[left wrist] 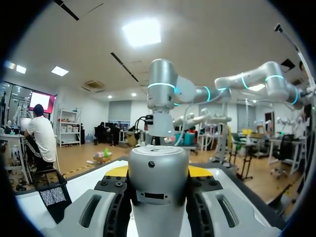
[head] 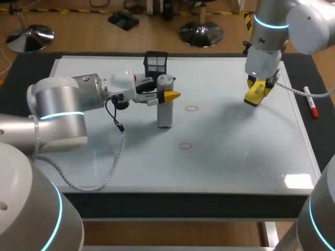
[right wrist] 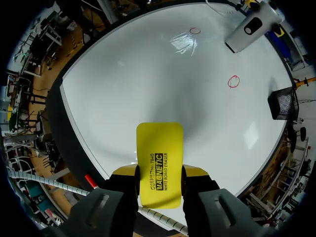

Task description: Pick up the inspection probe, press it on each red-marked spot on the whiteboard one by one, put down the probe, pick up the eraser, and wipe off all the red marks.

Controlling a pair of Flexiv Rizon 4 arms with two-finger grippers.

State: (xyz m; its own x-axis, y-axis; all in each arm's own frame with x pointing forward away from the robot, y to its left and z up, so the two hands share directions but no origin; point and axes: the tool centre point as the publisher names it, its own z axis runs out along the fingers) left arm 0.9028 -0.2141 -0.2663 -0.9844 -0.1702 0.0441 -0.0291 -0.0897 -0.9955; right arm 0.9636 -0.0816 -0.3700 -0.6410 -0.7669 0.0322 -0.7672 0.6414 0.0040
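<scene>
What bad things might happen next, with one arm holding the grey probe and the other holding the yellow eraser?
The probe in the left end effector stands beside both red marks, not on them; a press here would miss.
The right end effector already holds the eraser; wiping too soon would remove marks the probe may still need.
The marks lie close to the probe, so the arms might bump.
</scene>
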